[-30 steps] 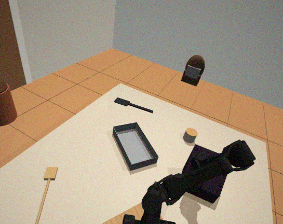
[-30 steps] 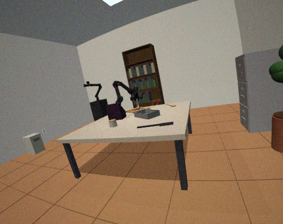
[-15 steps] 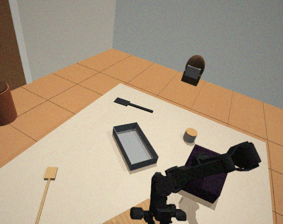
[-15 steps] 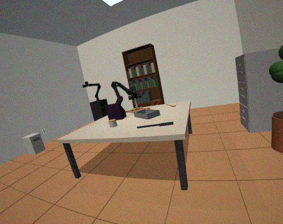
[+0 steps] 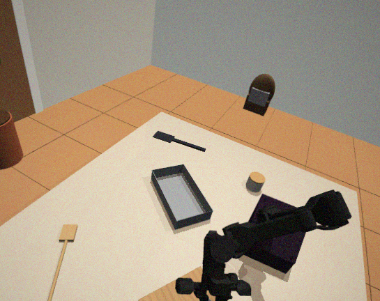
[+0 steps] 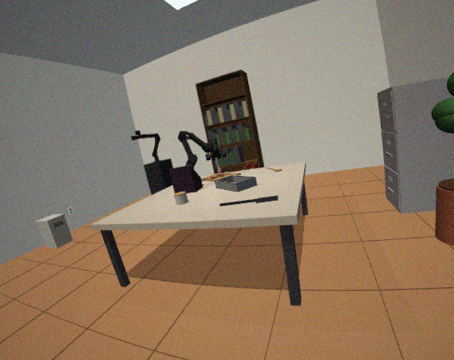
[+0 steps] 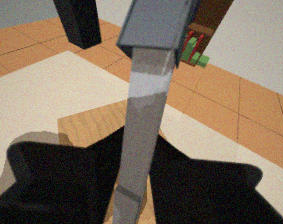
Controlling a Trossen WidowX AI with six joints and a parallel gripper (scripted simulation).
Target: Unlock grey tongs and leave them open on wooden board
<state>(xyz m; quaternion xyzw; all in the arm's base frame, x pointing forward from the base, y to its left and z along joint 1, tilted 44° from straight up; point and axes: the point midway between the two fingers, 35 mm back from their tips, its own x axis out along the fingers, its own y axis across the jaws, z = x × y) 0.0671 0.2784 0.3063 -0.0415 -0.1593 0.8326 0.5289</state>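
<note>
My gripper (image 7: 137, 130) is shut on the grey tongs (image 7: 144, 107) (image 6: 218, 167). In the wrist view their long flat arm runs between the black fingers, with a wider blue-grey block at its top end. In the exterior view they show as a thin, roughly upright strip under the gripper, above the wooden board (image 5: 173, 292) (image 7: 87, 131). Their lower end is too small to tell whether it touches the board, and the lock's state cannot be seen. In the top view the arm hides the tongs. The roasting tin (image 5: 194, 222) (image 6: 226, 184) stands on the table with nothing across it.
A dark purple box (image 5: 272, 259) (image 6: 186, 180) stands under the arm. A small grey jar with an orange top (image 5: 255, 183) (image 6: 181, 198) stands near it. A black spatula (image 5: 164, 136) (image 6: 266, 199) lies beyond the tin, and a wooden spatula (image 5: 68, 233) lies at the left in the top view.
</note>
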